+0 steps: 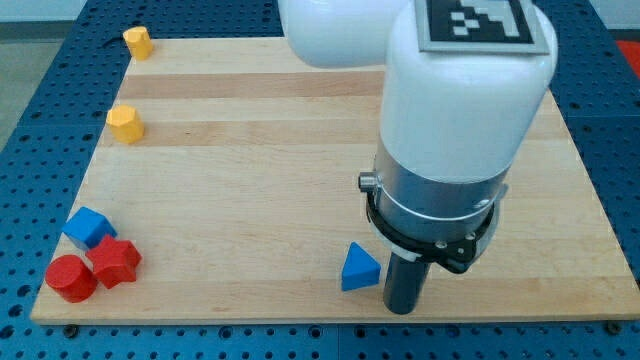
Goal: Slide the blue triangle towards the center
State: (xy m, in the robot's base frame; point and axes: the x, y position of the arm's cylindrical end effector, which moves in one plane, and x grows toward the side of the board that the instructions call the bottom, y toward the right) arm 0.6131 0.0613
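Note:
The blue triangle (359, 268) lies on the wooden board (300, 150) near its bottom edge, a little right of the middle. My tip (402, 309) is on the board just to the triangle's right and slightly below it, close to it; whether they touch cannot be told. The white arm body covers the board's upper right part.
A blue cube (89, 227), a red star-like block (115, 263) and a red cylinder (71, 278) cluster at the bottom left corner. Two yellow blocks sit on the left: one at the top left corner (138, 42), one below it (126, 124).

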